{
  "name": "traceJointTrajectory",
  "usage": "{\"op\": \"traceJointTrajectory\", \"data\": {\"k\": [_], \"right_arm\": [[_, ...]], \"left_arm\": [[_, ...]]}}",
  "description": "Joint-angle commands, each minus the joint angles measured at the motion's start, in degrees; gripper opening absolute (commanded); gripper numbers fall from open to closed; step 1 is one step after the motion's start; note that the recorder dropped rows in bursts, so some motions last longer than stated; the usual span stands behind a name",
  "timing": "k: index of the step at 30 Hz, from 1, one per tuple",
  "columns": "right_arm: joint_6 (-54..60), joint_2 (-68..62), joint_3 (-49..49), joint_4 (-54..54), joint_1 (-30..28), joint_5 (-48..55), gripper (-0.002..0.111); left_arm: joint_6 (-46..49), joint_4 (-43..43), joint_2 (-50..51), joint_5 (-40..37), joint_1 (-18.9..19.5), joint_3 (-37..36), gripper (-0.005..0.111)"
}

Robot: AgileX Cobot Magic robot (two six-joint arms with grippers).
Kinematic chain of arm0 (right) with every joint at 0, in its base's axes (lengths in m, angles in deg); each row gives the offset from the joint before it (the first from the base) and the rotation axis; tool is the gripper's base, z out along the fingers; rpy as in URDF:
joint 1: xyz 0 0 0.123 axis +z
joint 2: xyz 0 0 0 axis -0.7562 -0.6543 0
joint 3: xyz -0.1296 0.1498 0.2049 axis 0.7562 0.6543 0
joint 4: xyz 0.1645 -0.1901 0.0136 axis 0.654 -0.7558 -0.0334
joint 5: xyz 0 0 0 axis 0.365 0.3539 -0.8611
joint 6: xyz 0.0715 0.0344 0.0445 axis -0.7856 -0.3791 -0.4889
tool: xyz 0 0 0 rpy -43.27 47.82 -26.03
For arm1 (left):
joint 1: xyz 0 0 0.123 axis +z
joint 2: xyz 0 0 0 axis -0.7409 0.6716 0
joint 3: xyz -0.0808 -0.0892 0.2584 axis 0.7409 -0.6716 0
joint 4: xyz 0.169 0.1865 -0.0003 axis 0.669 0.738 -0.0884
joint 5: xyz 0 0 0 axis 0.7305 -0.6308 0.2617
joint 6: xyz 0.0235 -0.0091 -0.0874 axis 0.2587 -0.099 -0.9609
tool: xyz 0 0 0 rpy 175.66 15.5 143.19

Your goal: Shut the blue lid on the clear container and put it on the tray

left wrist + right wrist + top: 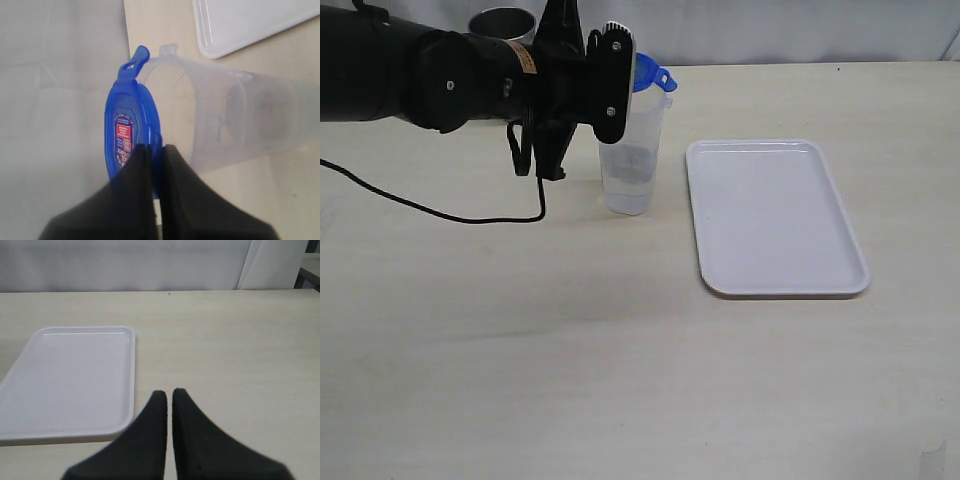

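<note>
Across nearly the whole exterior frame, a pale beige worktop (620,360) with faint streaky grain, matte and evenly lit. At upper left of that frame, on the far part of the worktop, a grey steel cup (502,20), upright, showing only its round rim and a strip of wall, otherwise hidden. Along the top edge, a plain white backdrop (790,25) just behind the worktop's far edge. Near that edge, right of centre, a tiny dark speck (838,68). In the lower right corner, a pale blurred patch (932,462), too vague to name. Upper right of the right wrist view, a white hanging fold (272,262).
</note>
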Motion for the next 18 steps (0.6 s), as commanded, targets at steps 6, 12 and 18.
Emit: {"op": "traceJointTrajectory", "data": {"k": [6, 12, 18], "right_arm": [[0.35, 0.26, 0.14, 0.04, -0.13, -0.62, 0.004], [0.35, 0.26, 0.14, 0.04, -0.13, -0.62, 0.004], [0.35, 0.26, 0.14, 0.04, -0.13, -0.62, 0.004]], "left_arm": [[-0.08, -0.22, -0.58, -1.04, -0.28, -0.18, 0.000], [-0.08, -0.22, -0.58, 0.45, -2.33, -0.18, 0.000], [-0.08, -0.22, -0.58, -0.48, -2.34, -0.18, 0.000]]}}
